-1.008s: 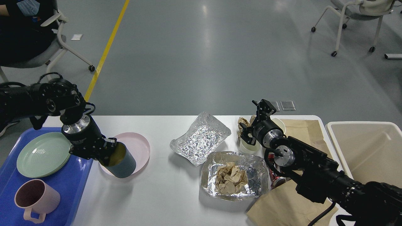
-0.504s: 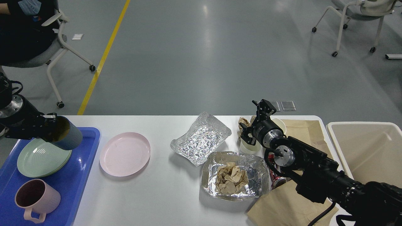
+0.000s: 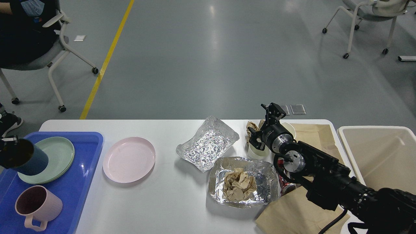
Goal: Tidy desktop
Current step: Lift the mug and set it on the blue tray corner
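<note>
Grey floor and wheeled chairs lie behind the white bench (image 3: 169, 201), the desktop to be tidied, which spans the lower view.

Right tool (image 3: 265, 130): fingers spread, gripping nothing, poised just over a white paper cup (image 3: 258, 152). Crumpled brown paper (image 3: 252, 126) sits just behind it. Toward the arm: foil tray holding crumpled paper (image 3: 240, 184), partly hidden red can (image 3: 286, 188), brown paper bags (image 3: 312, 133). Loose foil sheet (image 3: 208, 143) lies left of the tool. Beige bin (image 3: 380, 156) stands on the arm's far side.

Left tool: almost wholly cut off at the view's edge; state cannot be told. A dark blue cup (image 3: 24, 160) hangs there, tilted, over the blue tray (image 3: 81, 182).

Progress, my judgement: early. Green plate (image 3: 52, 156) and pink mug (image 3: 37, 206) are on the tray; pink plate (image 3: 129, 159) is not. No rubbish is binned.
</note>
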You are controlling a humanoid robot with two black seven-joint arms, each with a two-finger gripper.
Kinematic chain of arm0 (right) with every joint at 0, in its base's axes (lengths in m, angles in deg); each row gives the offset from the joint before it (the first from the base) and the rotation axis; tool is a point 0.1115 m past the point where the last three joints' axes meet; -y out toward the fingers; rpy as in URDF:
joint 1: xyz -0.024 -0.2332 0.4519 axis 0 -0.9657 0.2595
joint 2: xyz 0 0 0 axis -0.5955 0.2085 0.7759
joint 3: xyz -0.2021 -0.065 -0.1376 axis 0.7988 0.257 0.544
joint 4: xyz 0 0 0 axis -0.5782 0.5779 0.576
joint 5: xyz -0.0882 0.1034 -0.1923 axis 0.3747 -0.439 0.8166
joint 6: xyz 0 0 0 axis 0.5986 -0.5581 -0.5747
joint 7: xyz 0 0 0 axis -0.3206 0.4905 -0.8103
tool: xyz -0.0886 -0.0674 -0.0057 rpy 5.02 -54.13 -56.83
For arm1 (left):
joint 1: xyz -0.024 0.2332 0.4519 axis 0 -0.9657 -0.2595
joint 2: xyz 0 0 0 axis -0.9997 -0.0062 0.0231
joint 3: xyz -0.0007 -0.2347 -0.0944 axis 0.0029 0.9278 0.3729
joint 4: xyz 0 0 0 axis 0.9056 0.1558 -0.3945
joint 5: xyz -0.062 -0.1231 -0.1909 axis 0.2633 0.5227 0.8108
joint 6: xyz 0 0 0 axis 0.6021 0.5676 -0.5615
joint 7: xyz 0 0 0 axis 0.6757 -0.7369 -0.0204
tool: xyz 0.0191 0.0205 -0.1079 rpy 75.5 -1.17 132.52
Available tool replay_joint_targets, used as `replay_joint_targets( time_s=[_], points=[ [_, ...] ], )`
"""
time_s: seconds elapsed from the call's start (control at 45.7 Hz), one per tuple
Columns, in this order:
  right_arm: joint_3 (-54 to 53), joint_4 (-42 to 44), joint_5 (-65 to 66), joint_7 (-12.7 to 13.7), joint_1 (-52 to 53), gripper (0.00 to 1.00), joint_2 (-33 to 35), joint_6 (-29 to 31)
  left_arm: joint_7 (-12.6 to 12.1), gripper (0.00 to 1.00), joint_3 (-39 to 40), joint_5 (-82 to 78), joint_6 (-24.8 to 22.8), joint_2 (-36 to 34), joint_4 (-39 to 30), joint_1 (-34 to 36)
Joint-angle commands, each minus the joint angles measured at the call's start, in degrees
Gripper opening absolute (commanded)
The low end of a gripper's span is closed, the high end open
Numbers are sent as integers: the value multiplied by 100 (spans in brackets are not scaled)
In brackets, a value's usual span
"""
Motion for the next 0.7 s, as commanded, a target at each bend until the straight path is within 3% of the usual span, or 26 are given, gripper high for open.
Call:
replay_joint_targets(
  time_s=[0.0, 0.263, 0.679],
  points=[
    [0, 0, -1, 0, 0, 100, 0, 0, 0, 0, -1, -9, 1, -96, 159, -278],
    [0, 0, -1, 0, 0, 100, 0, 0, 79, 0, 105, 96, 1, -34, 906, -1078],
    [0, 0, -1, 0, 9, 100, 0, 0, 79, 0, 307, 97, 1, 106, 1003, -1561]
  ],
)
